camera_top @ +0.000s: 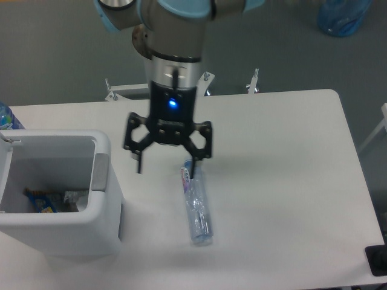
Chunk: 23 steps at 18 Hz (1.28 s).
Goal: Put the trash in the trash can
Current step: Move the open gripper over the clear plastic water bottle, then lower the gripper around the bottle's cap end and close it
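The slim clear plastic bottle (197,204) with a purple-red label lies on its side on the white table, cap end towards the back. My gripper (168,164) hangs open and empty high above and behind it. The right fingertip (196,172) is over the bottle's top end and the left fingertip (139,167) is over bare table. The white trash can (106,181) with a grey side panel stands at the left. Inside it lie a pale crumpled piece (75,197), possibly the paper wrapper, and a blue-and-yellow wrapper (40,202).
A blue bottle top (6,117) shows at the left edge behind the bin. Metal clamps (254,81) stick up at the table's back edge. A blue bag (342,17) lies on the floor at the top right. A black object (377,260) sits at the bottom right corner.
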Tool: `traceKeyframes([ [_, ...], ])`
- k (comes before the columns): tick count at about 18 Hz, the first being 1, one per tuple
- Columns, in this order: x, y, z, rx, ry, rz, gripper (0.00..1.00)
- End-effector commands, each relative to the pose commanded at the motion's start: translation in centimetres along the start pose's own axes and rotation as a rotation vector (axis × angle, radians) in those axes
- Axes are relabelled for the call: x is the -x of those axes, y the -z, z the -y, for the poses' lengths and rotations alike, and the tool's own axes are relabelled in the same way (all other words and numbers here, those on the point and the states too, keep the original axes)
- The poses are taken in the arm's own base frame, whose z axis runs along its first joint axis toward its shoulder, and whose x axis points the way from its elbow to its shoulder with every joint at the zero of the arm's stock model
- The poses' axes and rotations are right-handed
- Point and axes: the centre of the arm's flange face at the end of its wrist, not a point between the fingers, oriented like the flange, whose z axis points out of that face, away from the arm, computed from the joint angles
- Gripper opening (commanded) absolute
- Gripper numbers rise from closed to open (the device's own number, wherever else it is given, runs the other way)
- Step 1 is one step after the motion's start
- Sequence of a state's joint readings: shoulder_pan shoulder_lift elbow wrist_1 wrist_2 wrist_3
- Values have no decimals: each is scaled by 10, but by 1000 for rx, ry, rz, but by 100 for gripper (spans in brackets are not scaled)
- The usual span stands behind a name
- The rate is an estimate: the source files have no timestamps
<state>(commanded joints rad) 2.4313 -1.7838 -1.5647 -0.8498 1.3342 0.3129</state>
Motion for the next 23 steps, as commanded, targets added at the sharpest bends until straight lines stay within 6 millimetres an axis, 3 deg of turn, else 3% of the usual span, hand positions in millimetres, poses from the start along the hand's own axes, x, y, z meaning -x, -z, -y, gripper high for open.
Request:
traceKeyframes([
  [4,17,-47,-5,70,19,19,100],
  [8,30,-77,-8,104,36,10,100],
  [14,43,-155,-33,215,61,-31,100],
  [23,38,-219,-61,309,62,-71,100],
])
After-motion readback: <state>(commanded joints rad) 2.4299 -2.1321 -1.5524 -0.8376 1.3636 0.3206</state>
